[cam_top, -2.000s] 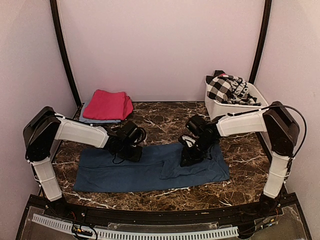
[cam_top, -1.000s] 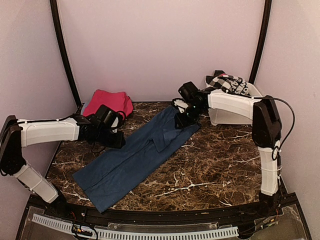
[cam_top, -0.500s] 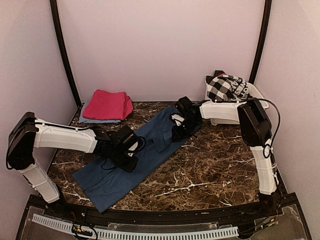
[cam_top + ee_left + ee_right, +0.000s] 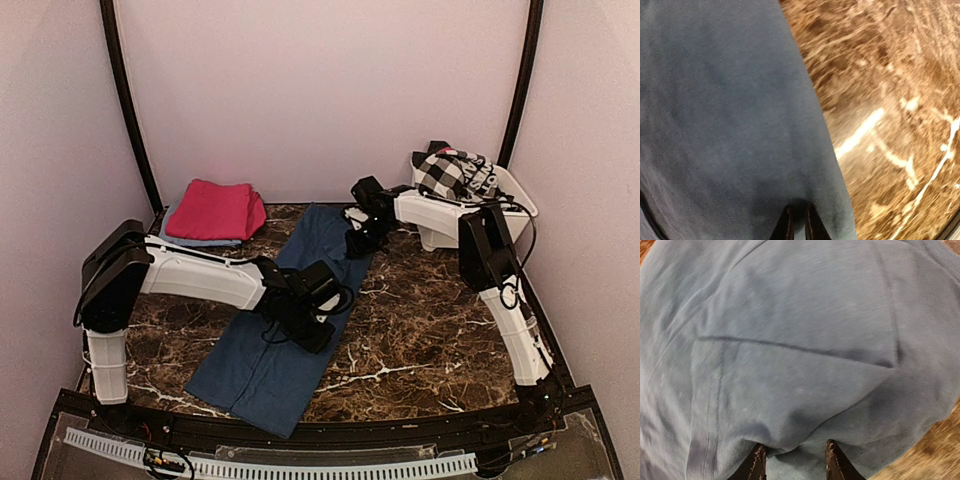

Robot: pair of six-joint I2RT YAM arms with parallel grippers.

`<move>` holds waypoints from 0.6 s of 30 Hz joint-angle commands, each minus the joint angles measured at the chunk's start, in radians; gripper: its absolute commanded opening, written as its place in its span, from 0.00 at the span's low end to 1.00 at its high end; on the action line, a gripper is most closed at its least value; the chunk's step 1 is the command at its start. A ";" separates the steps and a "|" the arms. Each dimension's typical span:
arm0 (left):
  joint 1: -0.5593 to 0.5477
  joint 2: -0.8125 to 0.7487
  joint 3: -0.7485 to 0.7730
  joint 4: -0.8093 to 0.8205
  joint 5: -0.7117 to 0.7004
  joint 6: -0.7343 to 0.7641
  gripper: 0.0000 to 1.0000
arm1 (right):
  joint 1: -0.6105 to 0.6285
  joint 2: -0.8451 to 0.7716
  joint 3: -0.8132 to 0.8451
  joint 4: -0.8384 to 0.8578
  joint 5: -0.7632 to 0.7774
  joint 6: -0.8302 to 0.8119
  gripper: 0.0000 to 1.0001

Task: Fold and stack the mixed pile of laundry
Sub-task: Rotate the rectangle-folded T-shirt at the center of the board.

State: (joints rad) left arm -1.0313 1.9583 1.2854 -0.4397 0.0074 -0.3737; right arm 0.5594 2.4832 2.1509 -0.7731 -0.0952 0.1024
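The navy-blue sheet (image 4: 290,320) lies as a long strip running from the back middle of the table to the front edge. My left gripper (image 4: 312,322) sits at the strip's right edge, about halfway along. In the left wrist view its jaws (image 4: 797,223) are pinched nearly together on the navy cloth (image 4: 730,110). My right gripper (image 4: 360,235) is at the sheet's far end. In the right wrist view its fingers (image 4: 796,460) stand apart on the sheet (image 4: 800,365), with nothing gripped between them. A black-and-white checked garment (image 4: 450,175) fills the tub.
A folded magenta-pink cloth (image 4: 212,208) rests on a light-blue piece (image 4: 190,240) at the back left corner. The white tub (image 4: 520,195) stands at the back right, behind the right arm. Brown marble table (image 4: 430,320) shows right of the sheet. Walls close in on three sides.
The sheet has swung from lying across the table to running front to back. My left gripper moved right and forward with it, and its jaws are nearly shut, as before. The right gripper went back and slightly left.
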 commanded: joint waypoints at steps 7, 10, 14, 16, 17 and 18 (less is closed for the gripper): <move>-0.031 0.064 0.239 0.002 0.157 -0.013 0.10 | -0.047 0.046 0.224 -0.043 0.070 -0.094 0.37; 0.005 -0.009 0.201 0.001 0.114 -0.002 0.10 | -0.047 -0.102 0.057 0.063 -0.009 -0.071 0.39; 0.109 -0.147 0.077 0.081 0.097 -0.019 0.12 | -0.044 -0.253 -0.134 0.154 -0.139 -0.016 0.41; 0.190 -0.201 0.032 0.136 0.112 -0.042 0.13 | -0.039 -0.291 -0.207 0.184 -0.182 0.006 0.41; 0.215 -0.221 0.025 0.150 0.117 -0.055 0.13 | -0.035 -0.304 -0.238 0.196 -0.194 0.015 0.40; 0.262 -0.227 0.022 0.181 0.118 -0.058 0.13 | -0.032 -0.314 -0.269 0.208 -0.208 0.029 0.40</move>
State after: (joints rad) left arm -0.9104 1.8294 1.3544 -0.3641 0.1314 -0.3973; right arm 0.5129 2.2372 1.9800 -0.6785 -0.1894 0.0715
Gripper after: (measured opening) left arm 0.130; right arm 0.405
